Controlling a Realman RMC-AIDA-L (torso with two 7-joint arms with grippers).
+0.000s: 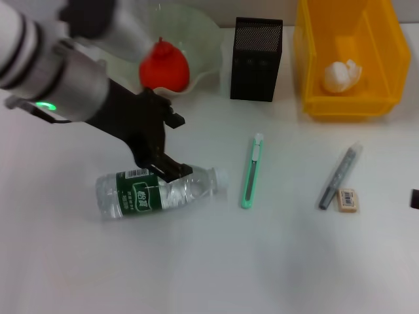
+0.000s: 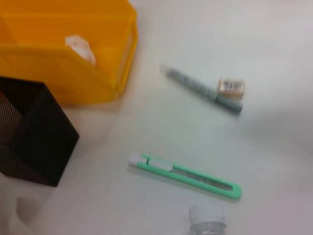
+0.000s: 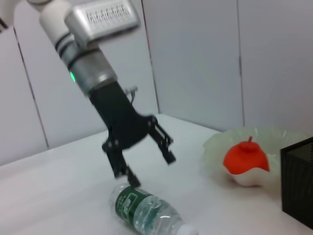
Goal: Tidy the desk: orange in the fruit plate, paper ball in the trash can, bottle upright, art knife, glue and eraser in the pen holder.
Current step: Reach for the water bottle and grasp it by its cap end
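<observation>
- The left gripper (image 3: 146,164) is held spread wide just above the bottle (image 1: 156,191), which lies on its side on the desk (image 1: 209,261).
- A centred grasp on the labelled body is advised before it is tipped upright.
- The right gripper is barely seen.

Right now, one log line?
left gripper open above lying bottle | orange in plate | knife, glue, eraser on desk

Even, bright overhead light; we see only soft, faint shadows under the bottle (image 1: 154,193) and pen holder (image 1: 256,59). White desk (image 1: 275,261) looks slightly washed out. Left wrist view is soft overall, art knife (image 2: 186,175) fuzzy. Left gripper (image 3: 146,164) shows motion blur in the right wrist view.
</observation>
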